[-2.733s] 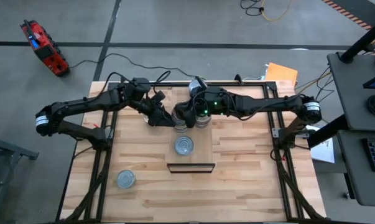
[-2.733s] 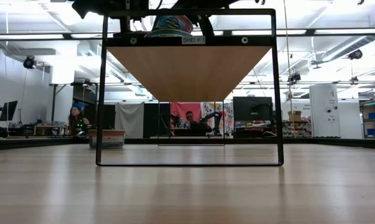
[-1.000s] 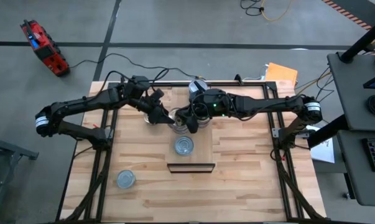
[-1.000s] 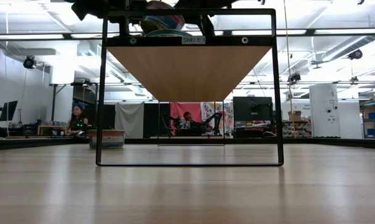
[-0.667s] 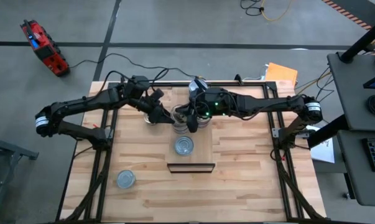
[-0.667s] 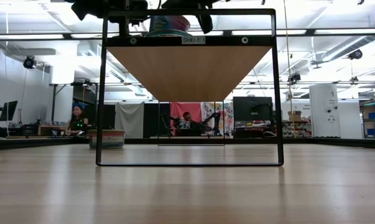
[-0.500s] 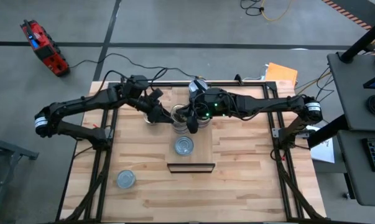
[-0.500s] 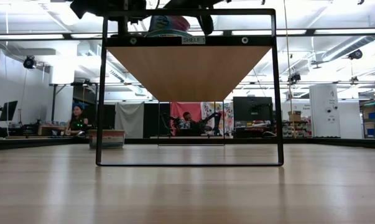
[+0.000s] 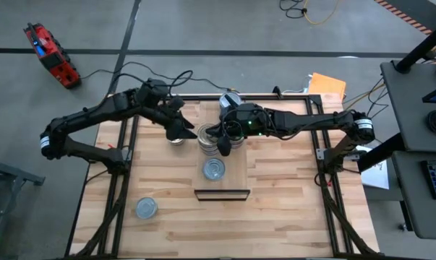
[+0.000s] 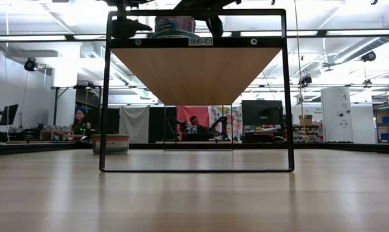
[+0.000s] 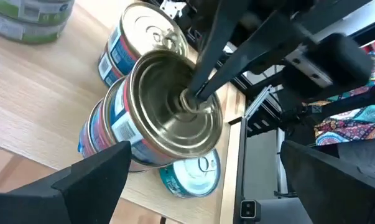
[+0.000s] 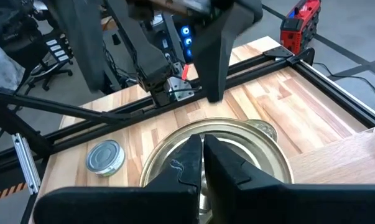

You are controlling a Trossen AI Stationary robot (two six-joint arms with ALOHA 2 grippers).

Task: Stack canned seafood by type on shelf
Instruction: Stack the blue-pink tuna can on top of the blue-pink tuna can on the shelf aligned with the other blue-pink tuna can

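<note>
On the shelf (image 9: 236, 179) stands a stack of three tins (image 11: 122, 127); the upper tin has a gold ringed lid. My right gripper (image 12: 203, 158) is shut, its tips on that lid. My left gripper (image 9: 180, 131) hangs open to the left of the stack (image 9: 206, 137) and touches nothing. A pale-topped tin (image 9: 214, 169) sits nearer the shelf's front edge. Another gold-topped tin (image 11: 151, 34) stands to the right of the stack. One more tin (image 9: 146, 209) lies on the table at the near left. My right gripper presses its shut fingertips (image 11: 196, 93) on the middle of the upper tin's gold lid (image 12: 243, 140). The fingers slant down from the table's right side. The tin sits level on the one below it, which stands on a third tin.
Green-labelled tins (image 11: 25, 15) stand farther off on the shelf. A further tin (image 9: 230, 99) sits at the far edge behind my right arm. The shelf's black frame (image 10: 108, 96) rises from the table. There is bare table to the near right.
My left gripper, still open, has drawn back from the stack toward the table's left edge and risen. The upper tin, tilted a second ago in the low view, now sits level on the stack. My right gripper has kept still on the lid.
</note>
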